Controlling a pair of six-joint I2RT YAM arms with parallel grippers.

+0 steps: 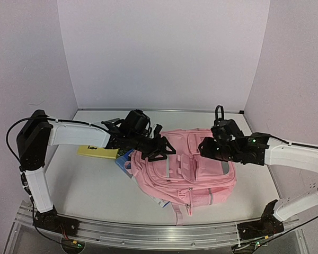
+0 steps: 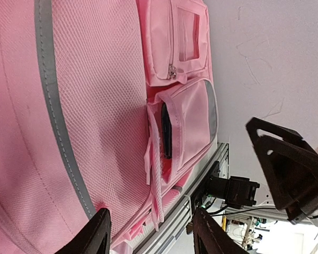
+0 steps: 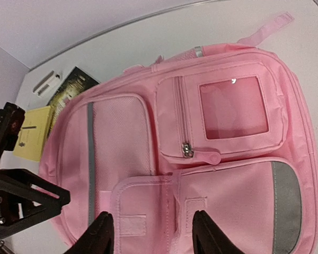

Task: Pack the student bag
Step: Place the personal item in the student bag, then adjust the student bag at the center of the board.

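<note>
The left arm rises from its base, folds at the elbow and reaches level across the white table (image 1: pixel 90 185). It ends with the left gripper (image 1: pixel 160 150) tipped down. Directly under it lies a corner of the student bag (image 1: pixel 193 172), a large soft pink fabric backpack with zipped front pockets and grey reflective strips. The jaws stand partly apart, holding nothing. In the left wrist view, its black fingers (image 2: pixel 98 233) frame only pink mesh and a loose strap. Ahead of them a slim dark object (image 2: pixel 166 132) sits in an open side pocket.

The right arm climbs outward from its base, then stretches its forearm level toward the middle. Its wrist bends down to set the right gripper (image 1: pixel 208 148) above the opposite side of the bag. Its jaws are likewise partly spread and empty. In the right wrist view, its fingers (image 3: pixel 102 233) hover over a flapped lower pocket, with a zipped window pocket just beyond them.

The bag lies flat, front up, below and between the two grippers, which face each other, well apart. Behind the left gripper, partly under its forearm, lies a flat yellow paper booklet (image 1: pixel 98 152). A small blue flat item (image 1: pixel 122 159) lies just beside the bag's corner.
</note>
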